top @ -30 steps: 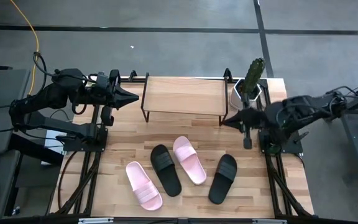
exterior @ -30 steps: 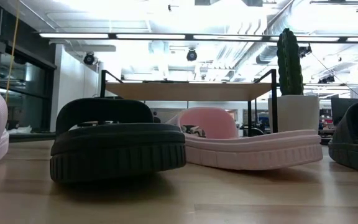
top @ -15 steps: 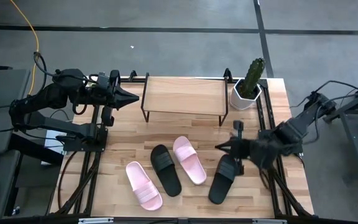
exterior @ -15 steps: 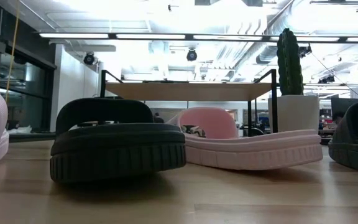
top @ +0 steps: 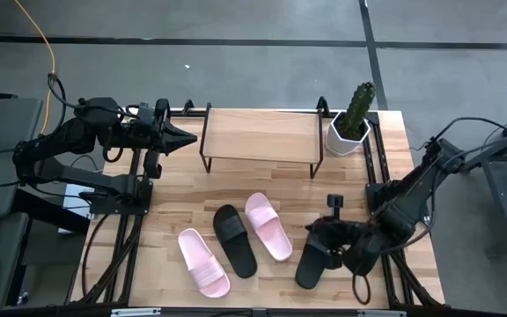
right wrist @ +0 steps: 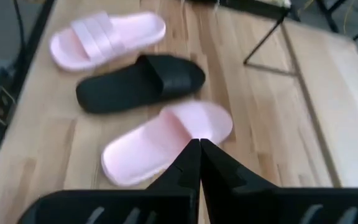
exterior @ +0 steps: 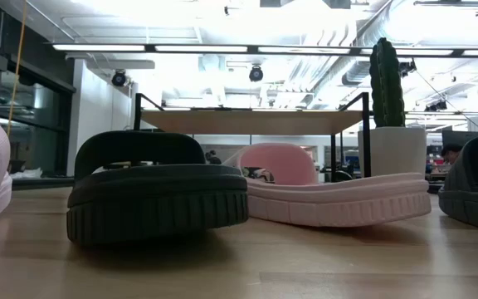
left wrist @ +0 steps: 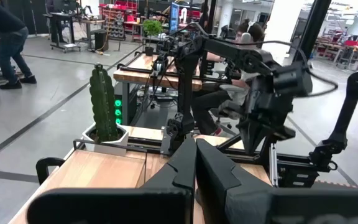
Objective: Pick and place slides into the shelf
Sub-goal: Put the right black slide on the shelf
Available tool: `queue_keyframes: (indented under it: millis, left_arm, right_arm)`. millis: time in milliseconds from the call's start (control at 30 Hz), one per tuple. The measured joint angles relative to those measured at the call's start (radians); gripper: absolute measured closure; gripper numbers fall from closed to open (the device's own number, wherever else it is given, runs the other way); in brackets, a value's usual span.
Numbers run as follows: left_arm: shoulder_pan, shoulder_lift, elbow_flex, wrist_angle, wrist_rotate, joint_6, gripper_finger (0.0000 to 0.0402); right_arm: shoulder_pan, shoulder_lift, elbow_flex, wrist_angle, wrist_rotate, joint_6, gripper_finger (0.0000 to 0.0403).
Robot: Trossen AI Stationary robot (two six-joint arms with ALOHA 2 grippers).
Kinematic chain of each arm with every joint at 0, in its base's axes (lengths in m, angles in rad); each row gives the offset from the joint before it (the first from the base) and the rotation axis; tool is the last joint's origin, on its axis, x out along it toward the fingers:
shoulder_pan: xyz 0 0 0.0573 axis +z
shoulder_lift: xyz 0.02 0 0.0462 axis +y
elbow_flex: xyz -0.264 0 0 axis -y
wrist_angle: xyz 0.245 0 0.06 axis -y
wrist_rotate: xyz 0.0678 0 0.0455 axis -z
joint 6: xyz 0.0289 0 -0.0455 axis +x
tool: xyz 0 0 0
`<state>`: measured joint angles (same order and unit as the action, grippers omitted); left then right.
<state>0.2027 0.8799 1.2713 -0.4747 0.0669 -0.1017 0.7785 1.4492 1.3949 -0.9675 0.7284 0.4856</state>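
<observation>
Four slides lie sole-down on the table's near half: a pink one point(top: 203, 261), a black one point(top: 235, 239), a second pink one point(top: 268, 226) and a second black one point(top: 313, 257). My right gripper point(top: 310, 232) is shut and points toward the table's left. It hovers over the strap end of the right black slide, partly hiding it. Its wrist view looks past the shut fingers point(right wrist: 197, 149) at the pink slide point(right wrist: 166, 140). The shelf point(top: 260, 136) stands on its dark legs at the far edge. My left gripper point(top: 187, 136) is shut and waits left of the shelf.
A cactus in a white pot point(top: 350, 123) stands at the shelf's right end. The low view shows open room under the shelf point(exterior: 251, 120), behind the black slide point(exterior: 156, 191) and pink slide point(exterior: 330, 195). Bare wood lies between slides and shelf. A person point(left wrist: 5, 37) stands in the room beyond.
My right arm has swung from beside the cactus pot toward the table's near edge. It now sits over the right black slide, still pointing left and still shut. The slides have not moved.
</observation>
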Motion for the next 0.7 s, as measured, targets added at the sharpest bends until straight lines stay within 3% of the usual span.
queue_keyframes:
  millis: [467, 700]
  left_arm:
    - [0.0, 0.0, 0.0, 0.0, 0.0, 0.0, 0.0401]
    - [0.0, 0.0, 0.0, -0.002, 0.0, 0.0, 0.0401]
  right_arm:
    - [0.01, 0.141, 0.0, -0.083, -0.19, 0.196, 0.0402]
    - [0.035, 0.208, 0.0, -0.083, -0.211, 0.26, 0.0402]
